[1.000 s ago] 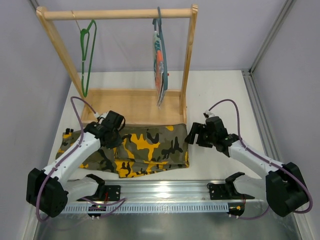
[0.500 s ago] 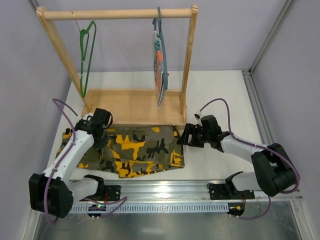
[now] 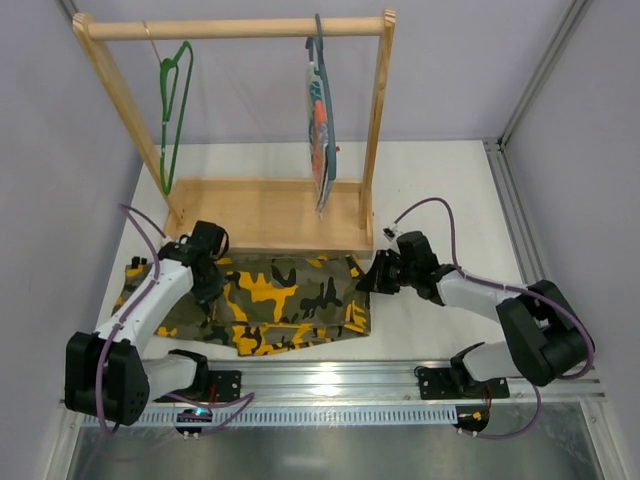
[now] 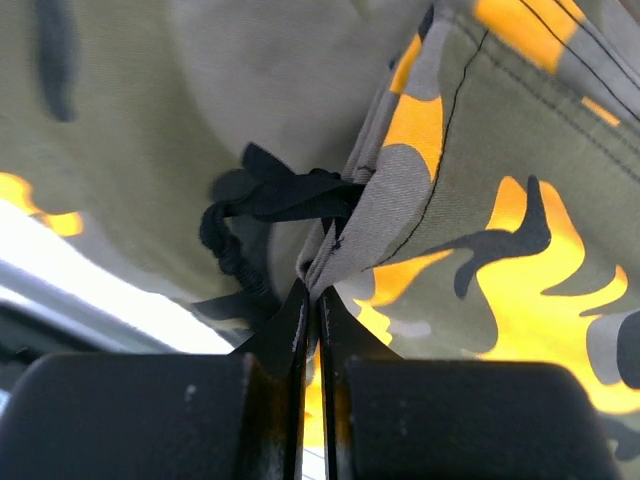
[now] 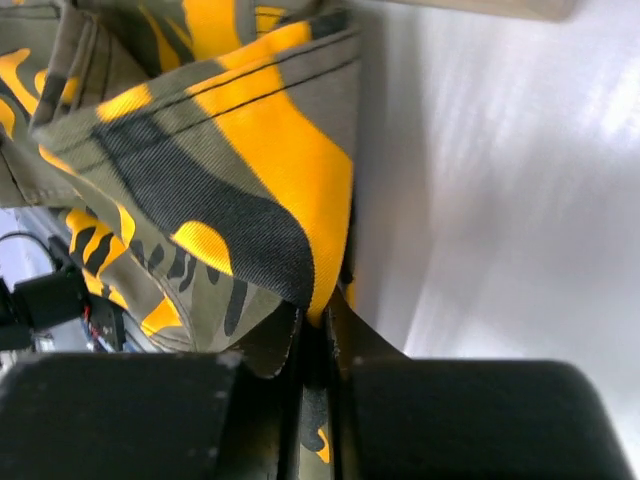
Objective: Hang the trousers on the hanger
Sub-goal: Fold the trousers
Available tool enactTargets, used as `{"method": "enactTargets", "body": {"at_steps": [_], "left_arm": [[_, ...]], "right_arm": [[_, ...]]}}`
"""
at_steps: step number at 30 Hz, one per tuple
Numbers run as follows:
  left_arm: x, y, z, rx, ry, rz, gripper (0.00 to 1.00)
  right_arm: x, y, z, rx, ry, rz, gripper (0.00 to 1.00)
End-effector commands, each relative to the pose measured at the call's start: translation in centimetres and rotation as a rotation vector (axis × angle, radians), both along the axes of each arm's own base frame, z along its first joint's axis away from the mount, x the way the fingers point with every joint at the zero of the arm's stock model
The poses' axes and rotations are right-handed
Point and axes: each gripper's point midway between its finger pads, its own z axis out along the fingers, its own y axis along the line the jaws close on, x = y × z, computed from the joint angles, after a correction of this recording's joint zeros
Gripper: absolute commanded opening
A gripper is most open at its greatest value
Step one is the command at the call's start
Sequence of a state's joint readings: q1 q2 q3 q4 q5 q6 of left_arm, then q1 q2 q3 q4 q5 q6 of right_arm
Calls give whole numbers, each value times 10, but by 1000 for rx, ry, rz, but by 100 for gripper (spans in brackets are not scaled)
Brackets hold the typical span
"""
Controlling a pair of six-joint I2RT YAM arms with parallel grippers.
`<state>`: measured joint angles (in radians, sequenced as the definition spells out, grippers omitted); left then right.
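Grasp step. My left end effector (image 4: 312, 296) clenched on trousers (image 3: 285, 300) fold; my right end effector (image 5: 316, 322) pinching their right edge. Trousers flat on table (image 3: 440, 180), hanger (image 3: 172, 110) well apart on rack (image 3: 240, 27). Next: lift together, cloth taut.

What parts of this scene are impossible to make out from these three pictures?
- Top view: the left arm covers part of the trousers, so their full outline is hidden.
- Top view: the striped cloth hangs edge-on; its shape is unreadable.
- Top view: the green hanger has a hook too thin to trace.
- Wrist views: both sit close on the fabric; the hanger lies outside both frames.
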<state>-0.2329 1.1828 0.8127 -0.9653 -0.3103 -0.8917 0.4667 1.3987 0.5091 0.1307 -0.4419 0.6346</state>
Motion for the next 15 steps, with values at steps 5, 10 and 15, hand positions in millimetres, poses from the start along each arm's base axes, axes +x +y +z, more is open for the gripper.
{"method": "enactTargets", "body": {"at_steps": [5,10,15], "left_arm": [[23,-75,-15,-369,-140,-140,1],[25,-124,-21,-455,-135,-218,0],[37,-183,-16,-460,-139,-338,0]], "right_arm": [[9,-63,29,-241,-90,-237,4],[-1,-137,26,-464,-17,-468,4],[-10,-206,40,-517,20,-715,4]]}}
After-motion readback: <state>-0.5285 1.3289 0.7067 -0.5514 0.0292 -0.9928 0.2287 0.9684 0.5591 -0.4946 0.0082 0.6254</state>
